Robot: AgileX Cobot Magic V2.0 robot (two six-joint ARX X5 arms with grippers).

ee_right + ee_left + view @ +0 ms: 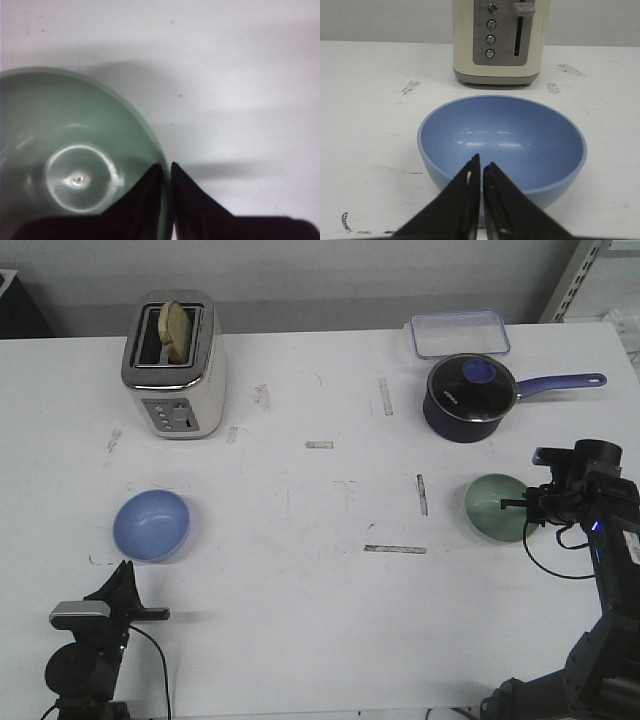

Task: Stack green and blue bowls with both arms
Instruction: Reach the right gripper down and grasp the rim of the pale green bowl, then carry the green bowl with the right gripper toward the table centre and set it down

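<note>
Straddling the rim of the pale mint green round bowl (75, 165), the right gripper (166, 172) has its thin black fingers pinched on the wall. Just ahead of the left gripper (481, 167), whose fingers are pressed together on nothing, sits the periwinkle blue matte bowl (502, 145), a cream toaster (497, 40) beyond it.

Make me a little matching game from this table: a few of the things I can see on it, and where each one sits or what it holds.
Things:
1. blue bowl
2. green bowl
3. toaster
4. saucepan

Descriptions:
A. holds a slice of bread in its slot
B. dark blue, with a long handle pointing to the table's right side
C. its rim sits between the fingers of the right gripper
D. empty, just ahead of the left gripper, not touched by it

Pairs: 1-D, 2-C, 3-A, 4-B
</note>
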